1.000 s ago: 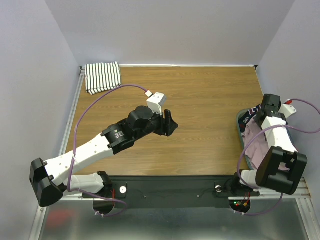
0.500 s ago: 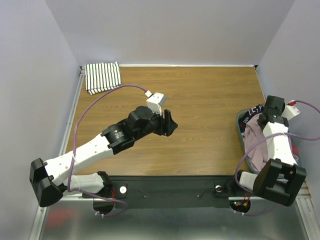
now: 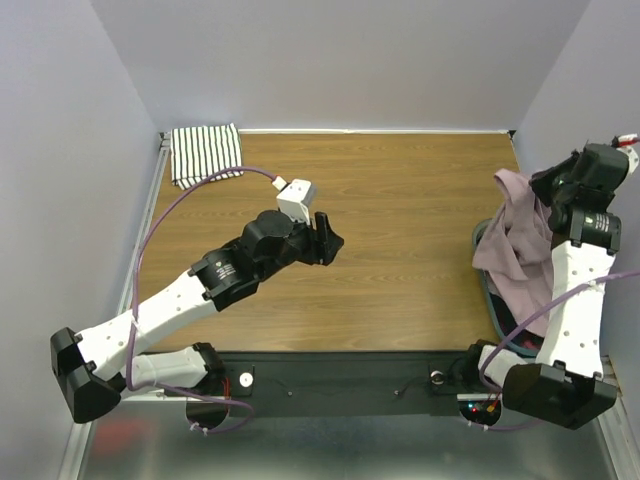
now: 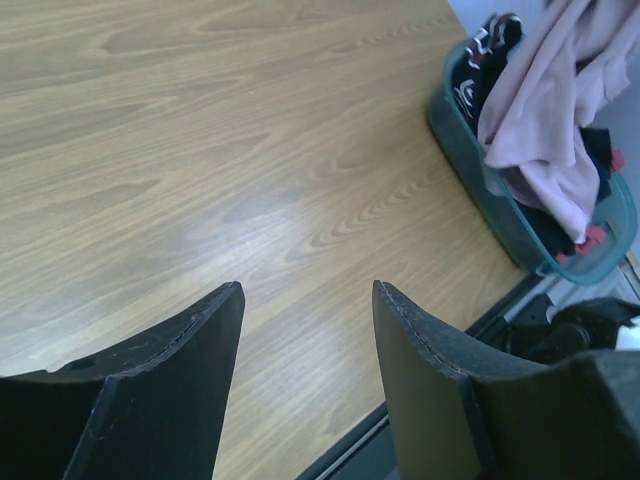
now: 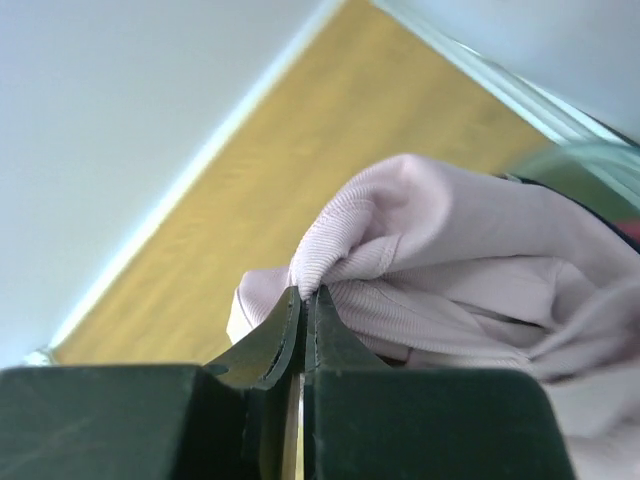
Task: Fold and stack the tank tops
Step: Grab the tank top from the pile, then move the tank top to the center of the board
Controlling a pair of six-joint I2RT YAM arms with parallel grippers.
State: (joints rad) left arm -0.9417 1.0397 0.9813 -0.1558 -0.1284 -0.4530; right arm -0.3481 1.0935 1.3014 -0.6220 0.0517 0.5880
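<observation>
At R claw's [image 5: 303, 295] tips, pinched tight betw both fingers, sits a bunched fold of the pink tank top [image 3: 515, 245]; jaws clenched on the fabric, no gap seen. Claw is up above the far-right part of the table [image 3: 400, 190]. Top hangs below it as a limp drape, long axis running down from the pinch, w/ lower end trailing into the teal bin [image 4: 500, 215] beneath the claw, on its near side. Which end of the top is up (neck or hem): can't tell, too crumpled. Bin also holds a dark garment w/ white print [image 4: 478, 75] + a bit of red [image 4: 597, 237], under the pink cloth. L claw [image 4: 305, 320] is released, jaws well apart, nothing betw them, over bare wood approx mid-table, tips pointing toward the bin side; pink top & bin are well ahead-right of it. Striped tank top [image 3: 205, 153] lies folded flat at the far-left corner, well apart from L claw, off to its far-left. It's a squarish bundle, stripes running far-to-near, long axis not clear. Purple cable [image 3: 240, 175] from L arm passes by its near-right corner.
</observation>
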